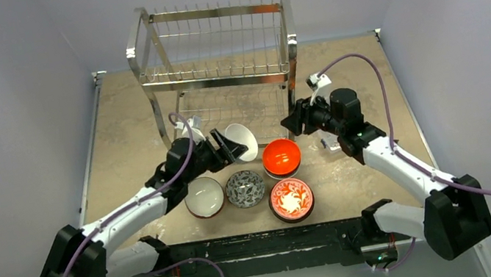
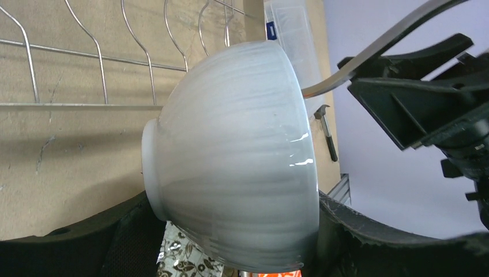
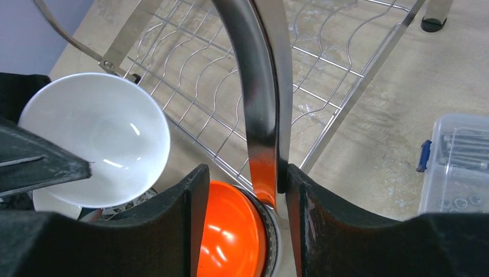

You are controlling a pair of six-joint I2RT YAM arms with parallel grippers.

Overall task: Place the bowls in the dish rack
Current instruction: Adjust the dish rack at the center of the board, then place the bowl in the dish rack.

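You had the left gripper [image 1: 227,149] clamped on the white bowl [image 1: 242,141], fingers [image 2: 115,245] either side of its wall. The bowl was off the table [image 1: 122,128], tipped on its side w/ the opening toward the right arm, just in front of the rack [image 1: 218,76] at its lower shelf [image 3: 230,75]. The right gripper [image 1: 296,119] straddled the rack's front leg [image 3: 262,86]. One finger looked to be against it w/ a gap on the other side, so I couldn't tell if it was gripping or only bracing.

No bowl showed in the rack, and the orange bowl [image 1: 281,156] plus three more sat on the table, so this looked like the 1st load, approx at the carry-in stage.

Next you'd prob need to clear the shelf's front rail, line the rim up btwn two wires, lower till it seats, then let go
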